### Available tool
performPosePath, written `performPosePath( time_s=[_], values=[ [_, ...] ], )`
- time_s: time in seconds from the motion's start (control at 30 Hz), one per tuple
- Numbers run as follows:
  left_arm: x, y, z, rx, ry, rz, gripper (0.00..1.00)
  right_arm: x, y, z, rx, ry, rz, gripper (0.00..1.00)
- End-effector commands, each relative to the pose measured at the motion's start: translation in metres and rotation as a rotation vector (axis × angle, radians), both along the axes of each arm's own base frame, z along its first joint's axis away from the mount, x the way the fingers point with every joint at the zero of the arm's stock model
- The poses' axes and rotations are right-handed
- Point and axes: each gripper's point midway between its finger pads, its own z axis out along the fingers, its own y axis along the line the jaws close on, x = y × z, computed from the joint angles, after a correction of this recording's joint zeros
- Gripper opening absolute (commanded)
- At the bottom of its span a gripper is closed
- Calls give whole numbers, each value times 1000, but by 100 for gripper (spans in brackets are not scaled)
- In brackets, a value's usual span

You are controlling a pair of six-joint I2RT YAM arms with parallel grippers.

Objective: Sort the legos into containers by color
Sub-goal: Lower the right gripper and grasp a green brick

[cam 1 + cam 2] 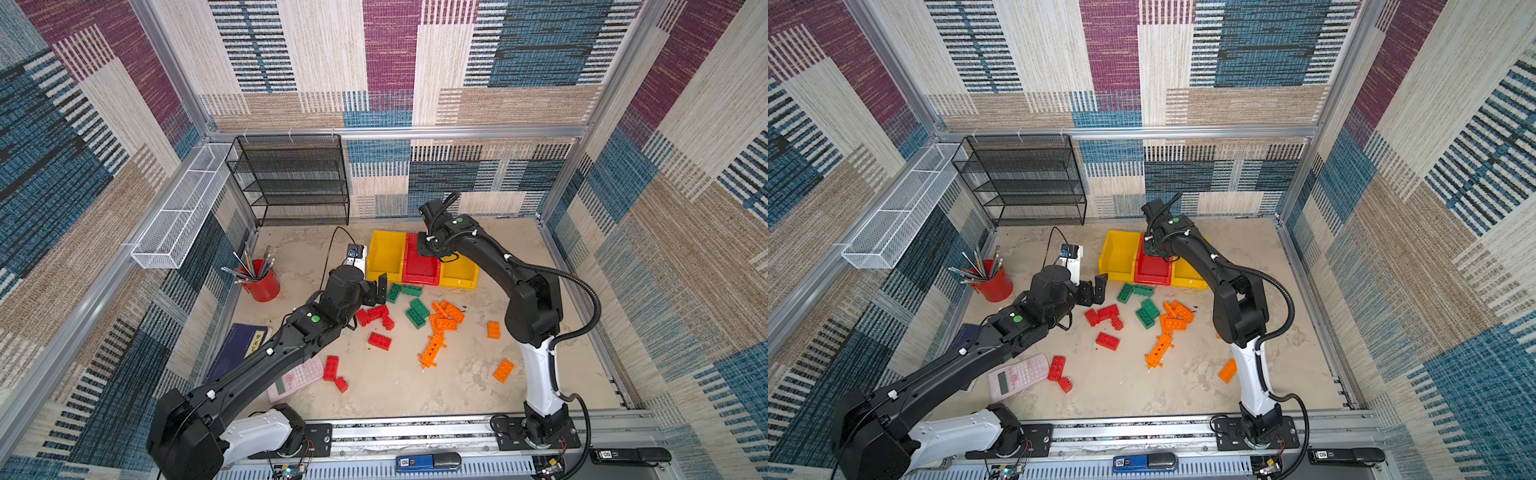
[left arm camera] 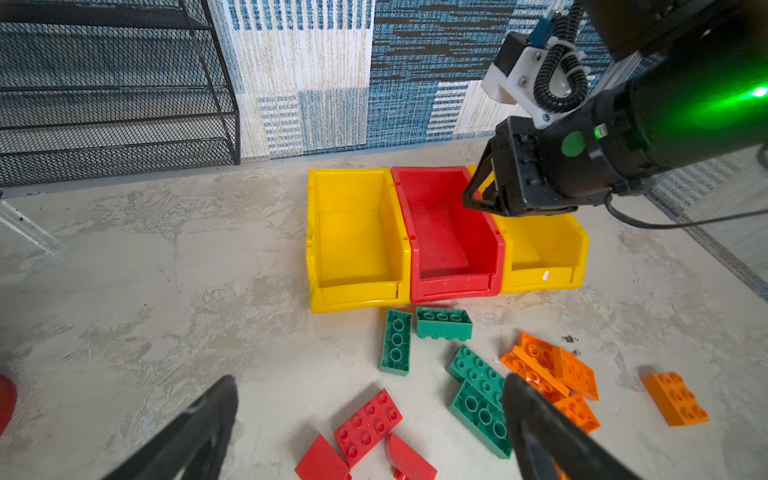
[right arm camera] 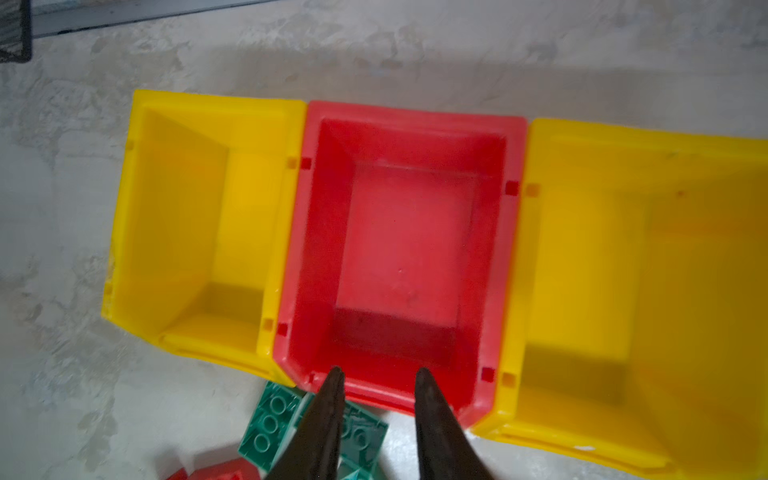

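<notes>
Three containers stand in a row at the back: a yellow bin (image 1: pixel 385 251), a red bin (image 1: pixel 420 272) and a second yellow bin (image 1: pixel 462 275), all empty in the right wrist view. Loose on the floor in front of them lie red legos (image 1: pixel 378 312), green legos (image 1: pixel 417 312) and orange legos (image 1: pixel 446 316), along with a long orange beam (image 1: pixel 432 351). My left gripper (image 1: pixel 376 293) (image 2: pixel 370 380) hovers wide open over the red legos. My right gripper (image 3: pixel 379 374) (image 1: pixel 428 249) hangs above the red bin's front lip, jaws a little apart, nothing between them.
A red pencil cup (image 1: pixel 262 283) stands at the left. A pink calculator (image 1: pixel 295 378) and a dark book (image 1: pixel 237 349) lie under my left arm. A black mesh shelf (image 1: pixel 295 183) is at the back wall, a white wire basket (image 1: pixel 183 208) on the left wall.
</notes>
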Motion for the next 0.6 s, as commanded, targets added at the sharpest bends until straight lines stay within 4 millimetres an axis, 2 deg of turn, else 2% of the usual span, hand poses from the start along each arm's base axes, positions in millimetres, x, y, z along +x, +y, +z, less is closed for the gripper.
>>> performPosePath(
  time_s=[0.0, 0.07, 0.27, 0.37, 0.57],
  values=[
    [-1, 4, 2, 8, 2, 10, 99, -19, 5, -13, -8, 79, 69, 34],
    [-1, 7, -2, 12, 13, 21, 99, -32, 9, -21, 23, 108, 75, 38],
    [-5, 11, -15, 7, 48, 33, 99, -73, 29, -31, 66, 139, 100, 61],
    [-8, 11, -20, -1, 60, 27, 99, -87, 36, -45, 83, 154, 135, 65],
    [-15, 15, -26, -2, 76, 22, 99, -93, 32, -76, 49, 159, 186, 66]
  ],
)
